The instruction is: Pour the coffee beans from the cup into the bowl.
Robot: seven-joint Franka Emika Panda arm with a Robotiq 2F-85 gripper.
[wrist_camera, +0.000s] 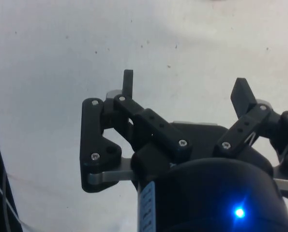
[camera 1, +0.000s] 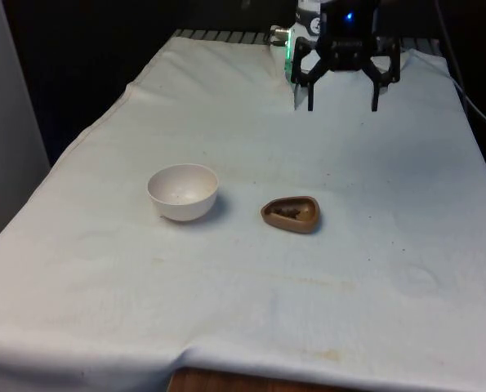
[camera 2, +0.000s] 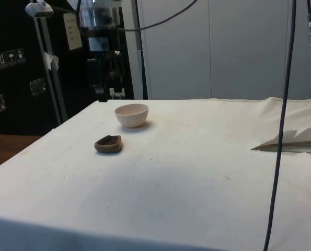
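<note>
White cloth (camera 1: 373, 269) covers the whole table, creased along its near edge where a strip of brown wood peeks out in the front view. Much of the arm is cut off above the gripper (camera 1: 343, 104), which hangs high over the far end of the table, its 2 fingers spread wide with nothing between them; in the wrist view the gripper (wrist_camera: 185, 87) shows bare cloth under it. From the side, the gripper (camera 2: 108, 97) blends into the dark background and is hard to make out. Mid-table sits the brown cup (camera 1: 291, 214), low and squat, with dark coffee beans (camera 1: 289, 212) inside, though single beans are too small to tell. Just beside it, on the front view's left and not touching, stands the white bowl (camera 1: 183, 192). The side view shows pale wall panels and hanging black cables (camera 2: 280, 120).
</note>
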